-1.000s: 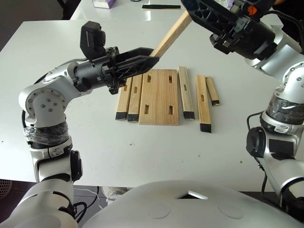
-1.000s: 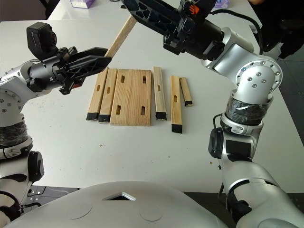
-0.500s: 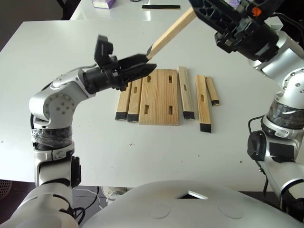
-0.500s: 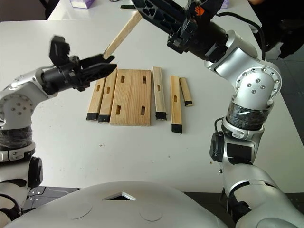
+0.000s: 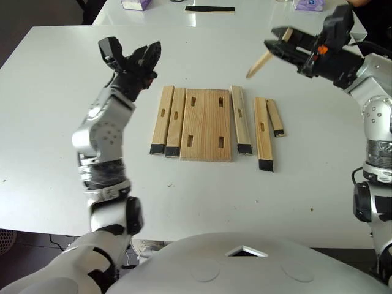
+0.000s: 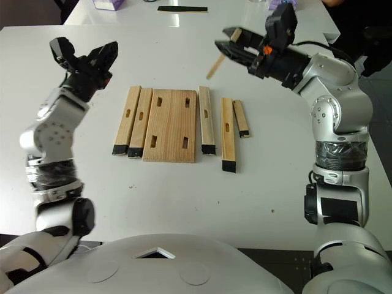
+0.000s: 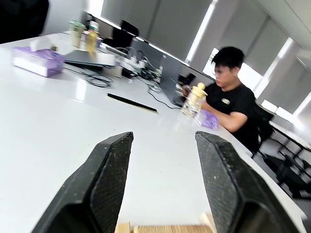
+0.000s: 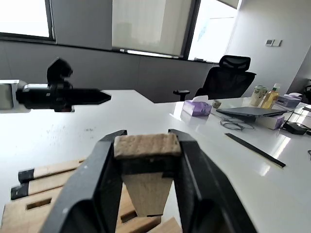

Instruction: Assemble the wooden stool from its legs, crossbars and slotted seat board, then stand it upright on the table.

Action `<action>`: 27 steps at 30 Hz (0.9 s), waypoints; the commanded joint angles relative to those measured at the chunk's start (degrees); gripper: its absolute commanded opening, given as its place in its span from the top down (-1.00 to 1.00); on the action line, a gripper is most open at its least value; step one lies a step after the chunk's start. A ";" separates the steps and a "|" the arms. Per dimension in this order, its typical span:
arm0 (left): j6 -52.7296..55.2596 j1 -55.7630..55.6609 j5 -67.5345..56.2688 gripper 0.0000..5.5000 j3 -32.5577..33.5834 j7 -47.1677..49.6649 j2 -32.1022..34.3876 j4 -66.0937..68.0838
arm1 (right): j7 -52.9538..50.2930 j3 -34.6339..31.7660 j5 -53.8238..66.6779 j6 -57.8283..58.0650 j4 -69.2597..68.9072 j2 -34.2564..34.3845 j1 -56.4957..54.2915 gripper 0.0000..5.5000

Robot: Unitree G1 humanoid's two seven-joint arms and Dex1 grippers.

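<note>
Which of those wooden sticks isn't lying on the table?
The stick clamped in the right gripper, held in the air beyond the seat board; the other five lie flat beside that board.

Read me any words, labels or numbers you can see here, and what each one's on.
No text can be read.
On the tissue box: print too blurred to read.
On the bottle: label too blurred to read.
On the seat board, the legs and the stick in the right gripper: no markings.
</note>
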 commanded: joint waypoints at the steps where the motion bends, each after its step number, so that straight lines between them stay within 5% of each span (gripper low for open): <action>1: -9.53 -4.19 13.40 0.13 -6.39 17.45 -12.31 1.18 | 14.43 8.14 -9.00 -11.64 7.05 -4.26 0.87 0.52; 6: -15.74 -4.20 23.41 0.13 -13.85 16.33 -12.49 2.89 | 20.94 9.49 -11.47 -15.03 10.80 -5.03 1.09 0.52; 27: -21.18 -4.77 27.89 0.13 -14.96 13.42 -14.78 6.28 | 23.41 8.16 -12.44 -16.11 16.69 -2.74 2.98 0.52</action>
